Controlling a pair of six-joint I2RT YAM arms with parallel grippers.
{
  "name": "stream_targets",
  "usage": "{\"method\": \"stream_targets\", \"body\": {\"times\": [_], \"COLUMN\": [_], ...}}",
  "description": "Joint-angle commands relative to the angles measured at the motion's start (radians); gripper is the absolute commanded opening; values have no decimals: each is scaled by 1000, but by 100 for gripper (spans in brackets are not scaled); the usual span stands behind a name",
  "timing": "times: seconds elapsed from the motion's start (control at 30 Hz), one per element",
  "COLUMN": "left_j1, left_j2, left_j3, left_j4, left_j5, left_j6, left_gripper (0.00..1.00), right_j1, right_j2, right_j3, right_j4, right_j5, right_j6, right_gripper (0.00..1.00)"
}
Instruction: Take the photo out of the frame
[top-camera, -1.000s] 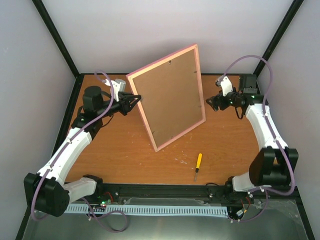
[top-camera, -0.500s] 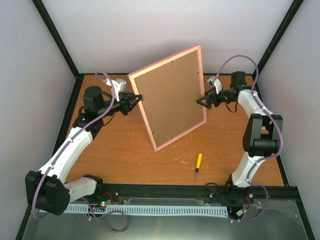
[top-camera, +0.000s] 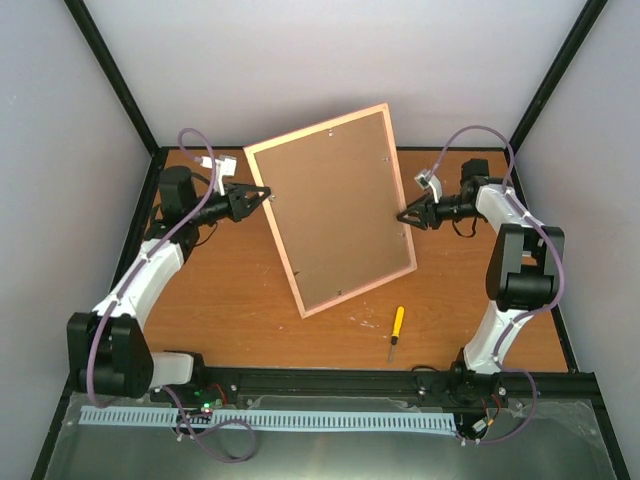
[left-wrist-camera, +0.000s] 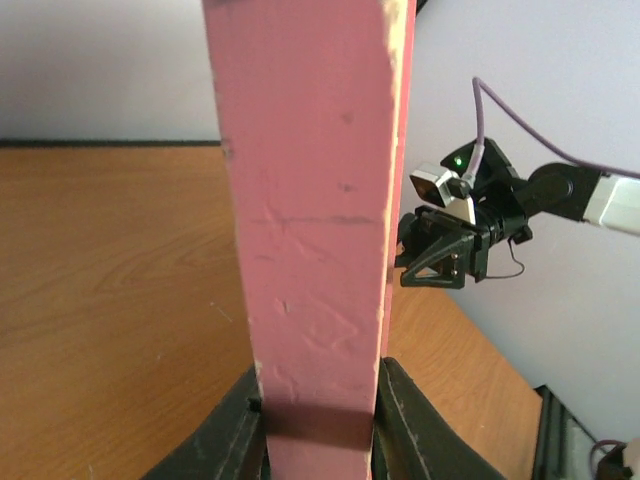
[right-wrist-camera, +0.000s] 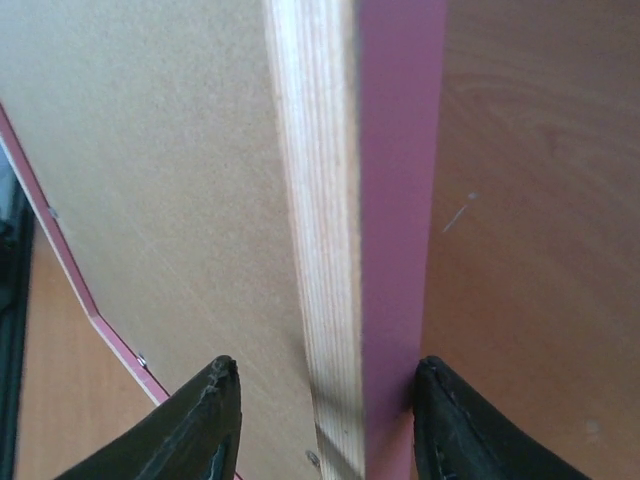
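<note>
Saw the counter (top-camera: 230, 300) beneath a large frame (top-camera: 316, 128) stood on edge and tilted, back turned toward the top camera. Judged the pose deliberate: put the brown backing board (top-camera: 335, 215) within reach. Could not see the photo; presumably sat behind that board, facing away. Found the left end effector (top-camera: 262, 195) closed on the frame's left edge, fingers pressed to both faces, propping it up. Found the right end effector (top-camera: 405, 215) at the opposite edge, spread wide and straddling the rim, 1 finger against the pink face, the other apart from the wood side, so not yet clamped. Reckoned 2 grips needed to steady so wide a panel. Noted a small yellow screwdriver (top-camera: 396, 330) lying near the front, well apart from both, perhaps meant for prying fasteners.
</note>
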Motion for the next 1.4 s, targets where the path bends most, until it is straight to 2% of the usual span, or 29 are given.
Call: {"method": "stream_targets", "body": {"times": [0.0, 0.3, 0.4, 0.53, 0.63, 0.77, 0.97, 1.1, 1.23, 1.37], "left_j1": [70, 97, 97, 99, 99, 99, 99, 99, 99, 99], "left_j2": [74, 344, 429, 531, 604, 674, 749, 767, 787, 794], "left_j3": [3, 147, 197, 280, 327, 323, 335, 334, 357, 378], "left_j4": [159, 210, 212, 157, 127, 165, 155, 147, 124, 99], "left_j5": [15, -6, -40, -138, -179, -184, -216, -258, -300, -347], "left_j6": [-91, -177, -207, -246, -280, -315, -306, -284, -263, -244], "left_gripper": [5, 9, 16, 18, 20, 19, 19, 28, 40, 44], "right_j1": [15, 57, 70, 71, 72, 91, 111, 111, 114, 116], "right_j2": [-64, -4, -9, -26, -42, -71, -64, -49, -31, -33], "right_j3": [-45, -114, -153, -217, -259, -308, -353, -361, -375, -390], "right_j4": [-41, 161, 229, 298, 306, 302, 324, 337, 368, 349], "right_j5": [-183, -161, -140, -65, -27, 10, 47, 62, 87, 89], "right_j6": [42, 301, 402, 517, 557, 563, 594, 604, 635, 646], "right_gripper": [40, 16, 11, 8, 7, 6, 6, 7, 12, 17]}}
